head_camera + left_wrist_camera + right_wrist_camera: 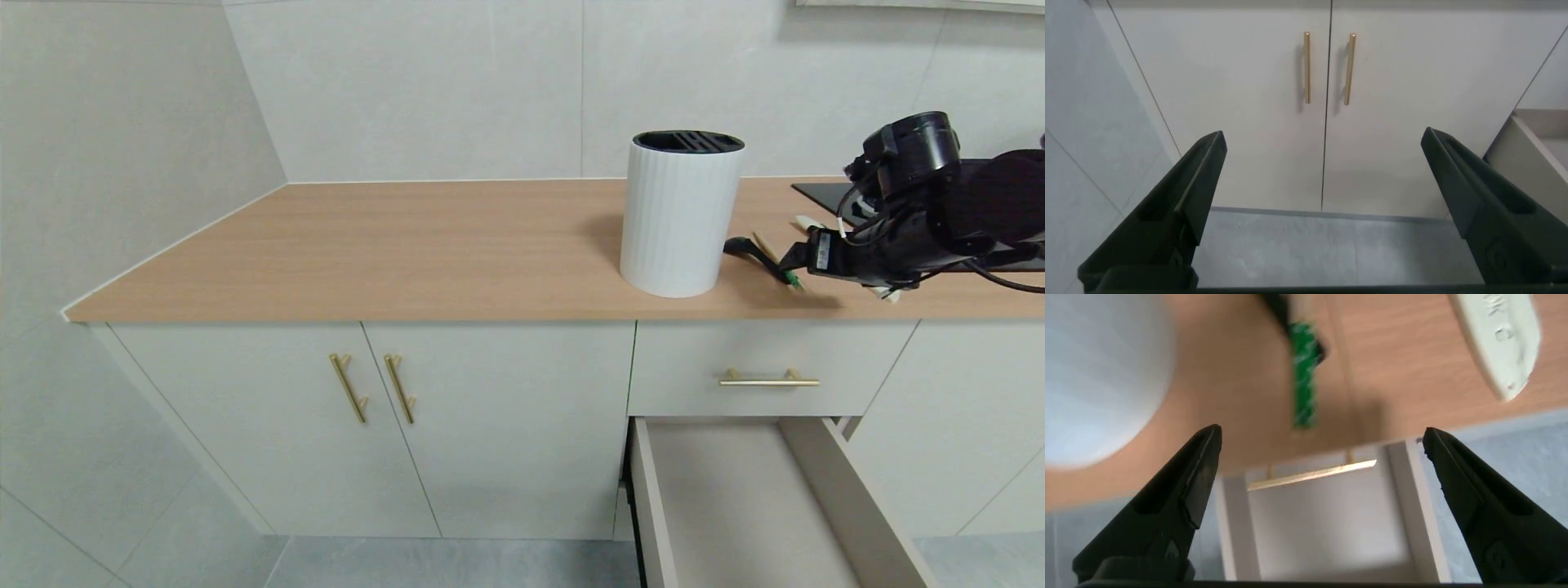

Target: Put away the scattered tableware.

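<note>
- Right hand (804, 265): positioned low over the front edge of the tabletop (408, 245), just to the right of the white ribbed holder (682, 216). Its fingers (1167, 514) are spread wide and grip nothing.
- Left hand (1323, 135): positioned low in front of the cabinet doors (1249, 122), facing their two gold handles. Its fingers (1176, 212) are spread wide and grip nothing. The floor (1315, 245) lies below it.
- Tableware: the pieces lie scattered on the tabletop to the right of the white ribbed holder.
- Black utensil: lies flat, one end near the base of the holder and the other end just in front of the right hand.
- Thin wooden stick (765, 245) with a green end: lies across the black utensil.
- White utensil (1503, 335): lies flat on the tabletop, apart from the black utensil, on the side away from the holder.
- White ribbed holder: stands upright on the tabletop, with a black slotted top.
- Closed drawer (767, 380): sits directly under the tabletop edge, below the right hand, and has a gold handle.
- Open drawer (735, 506): pulled out beneath the closed drawer.
- Dark flat panel (824, 196): lies on the tabletop behind the right arm.
</note>
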